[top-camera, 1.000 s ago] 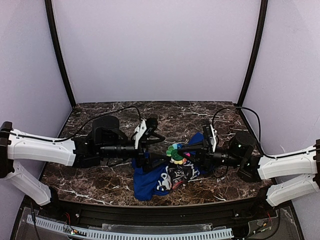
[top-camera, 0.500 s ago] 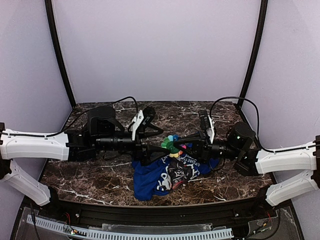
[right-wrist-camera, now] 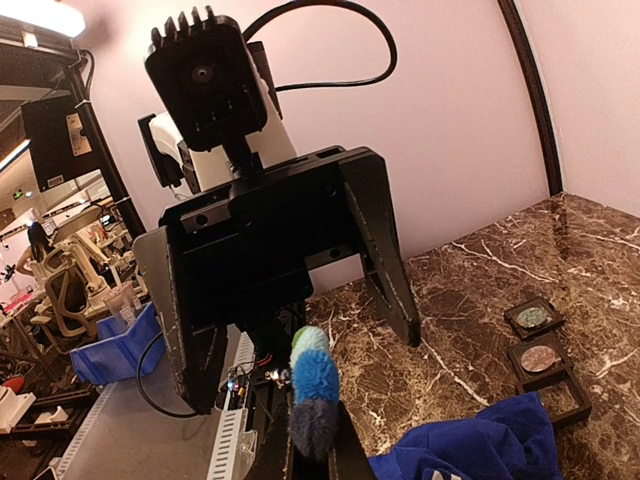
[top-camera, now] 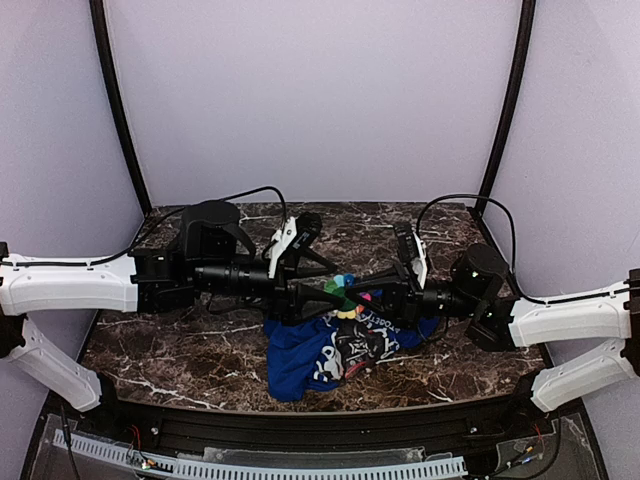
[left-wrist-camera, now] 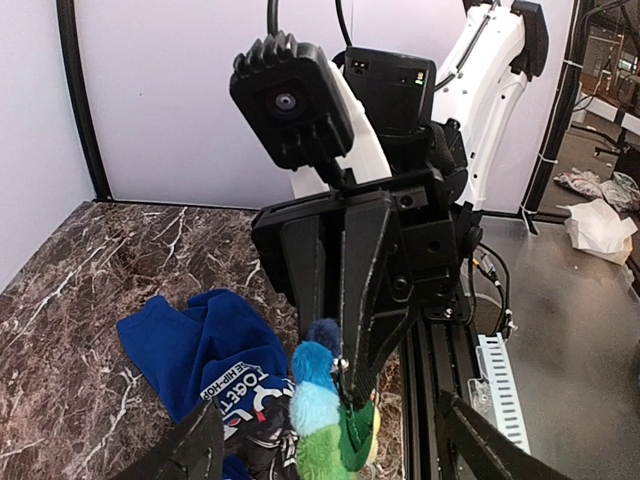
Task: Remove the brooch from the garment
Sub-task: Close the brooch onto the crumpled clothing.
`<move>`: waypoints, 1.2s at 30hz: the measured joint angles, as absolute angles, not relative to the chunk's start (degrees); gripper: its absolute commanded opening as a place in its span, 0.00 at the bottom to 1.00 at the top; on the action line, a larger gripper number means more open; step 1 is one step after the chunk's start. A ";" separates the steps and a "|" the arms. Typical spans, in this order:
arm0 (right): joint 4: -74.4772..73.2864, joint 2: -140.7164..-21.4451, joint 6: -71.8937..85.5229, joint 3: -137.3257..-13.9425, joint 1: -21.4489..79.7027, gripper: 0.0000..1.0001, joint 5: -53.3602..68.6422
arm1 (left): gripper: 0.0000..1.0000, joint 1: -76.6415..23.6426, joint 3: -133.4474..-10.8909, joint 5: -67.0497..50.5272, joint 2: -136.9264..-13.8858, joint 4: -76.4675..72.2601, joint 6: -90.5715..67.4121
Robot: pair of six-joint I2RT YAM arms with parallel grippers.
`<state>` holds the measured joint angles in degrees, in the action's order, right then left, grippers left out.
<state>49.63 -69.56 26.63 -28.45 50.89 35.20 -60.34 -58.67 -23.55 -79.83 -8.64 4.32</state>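
The brooch (top-camera: 345, 297) is a fuzzy pin in blue, green and yellow, held above the table between the two grippers. My right gripper (top-camera: 368, 297) is shut on it; in the right wrist view the brooch (right-wrist-camera: 316, 385) sticks up from the closed right gripper (right-wrist-camera: 318, 452). My left gripper (top-camera: 328, 293) is open and faces it, its fingers (left-wrist-camera: 195, 450) standing wide on either side of the brooch (left-wrist-camera: 322, 415). The blue printed garment (top-camera: 312, 360) is bunched right under the brooch, and one fold rises toward the right gripper. Whether the pin is still in the cloth is hidden.
Two small dark square trays (right-wrist-camera: 545, 358) sit on the marble table (top-camera: 190, 345) beyond the garment (right-wrist-camera: 480, 445). Black frame posts and pale walls close in the back and sides. A cable rail (left-wrist-camera: 497, 380) runs along the near edge.
My left gripper has moved right until its fingers flank the brooch, and its jaws have narrowed a little. The right gripper has carried the brooch slightly up and left.
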 measured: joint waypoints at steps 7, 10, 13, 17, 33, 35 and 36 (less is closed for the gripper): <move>49.41 -69.56 26.61 -28.86 50.89 0.00 35.16 | 0.69 -60.34 -58.87 -24.43 -79.83 -6.83 5.72; 49.32 -69.56 26.61 -29.26 50.89 0.00 35.18 | 0.60 -60.34 -58.87 -24.40 -79.83 -6.81 5.98; 49.30 -69.56 26.61 -29.34 50.89 0.00 35.20 | 0.55 -60.34 -58.87 -24.27 -79.83 -6.83 5.82; 49.28 -69.56 26.46 -29.34 50.89 0.00 35.22 | 0.51 -60.34 -58.87 -23.94 -79.83 -6.87 5.52; 49.19 -69.54 26.15 -29.34 50.89 0.00 36.01 | 0.50 -60.34 -58.89 -23.66 -81.17 -7.27 4.84; 49.12 -69.52 26.11 -29.34 50.89 0.00 36.01 | 0.50 -60.34 -58.92 -23.75 -81.38 -7.27 4.69; 49.06 -69.49 26.06 -29.34 50.89 0.00 36.01 | 0.50 -60.36 -58.92 -23.77 -81.45 -7.27 4.60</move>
